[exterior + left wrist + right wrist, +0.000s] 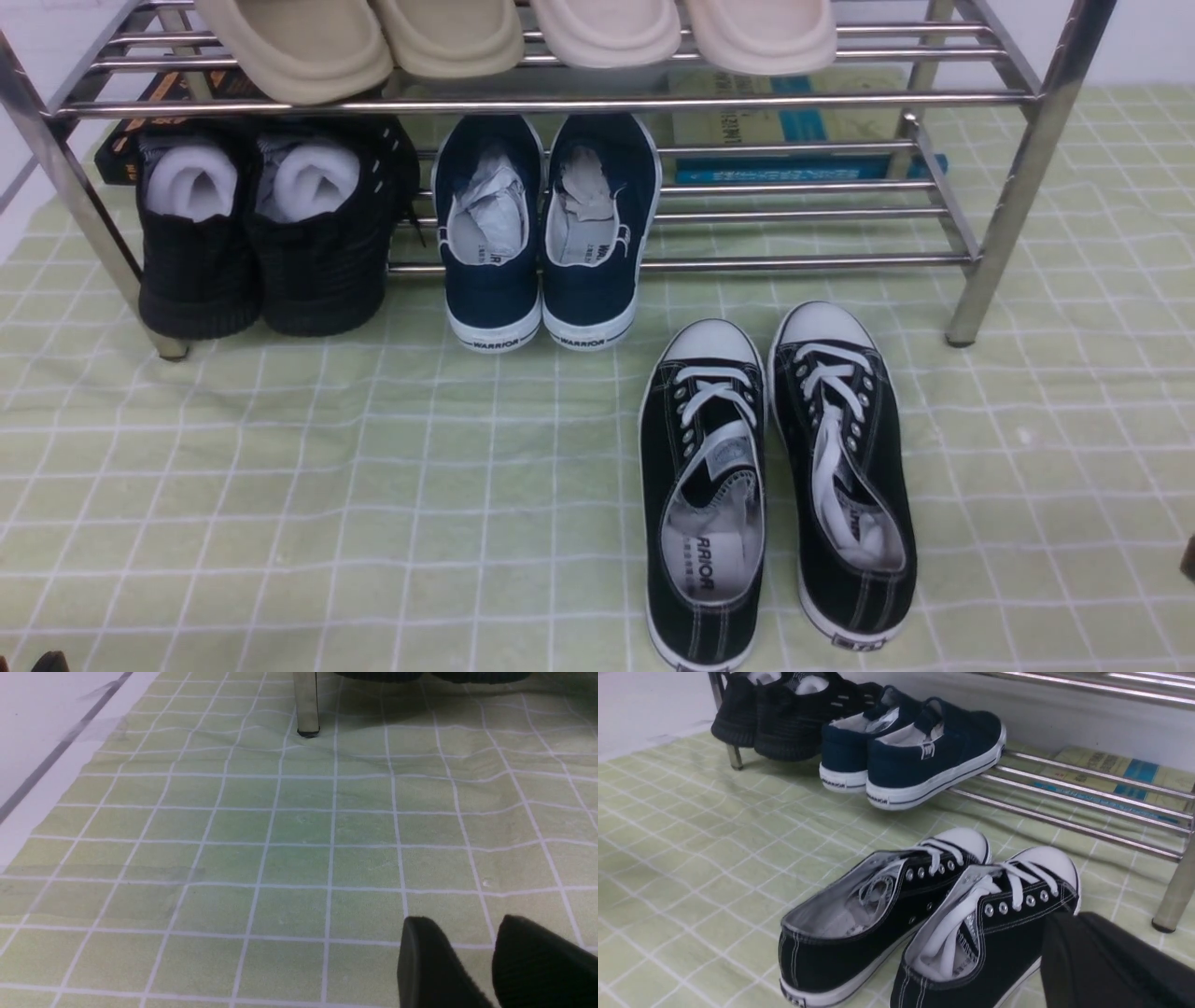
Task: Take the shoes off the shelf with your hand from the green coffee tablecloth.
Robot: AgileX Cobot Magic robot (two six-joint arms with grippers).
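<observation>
Black canvas sneakers (705,504), one pair, white-laced, toes toward the chrome rack (812,263); lying on the pale green gridded cloth (504,523), near the right gripper (1069,952), which is clenched, empty. Left gripper (462,966): fingers parted, nothing between, bare cloth beneath.

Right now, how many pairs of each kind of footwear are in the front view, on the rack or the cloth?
Black laced sneakers: 1 pair
Navy slip-ons: 1 pair
Black knit shoes: 1 pair
Beige slippers: 1 pair
Pale pink slippers: 1 pair
Total: 5 pairs
</observation>
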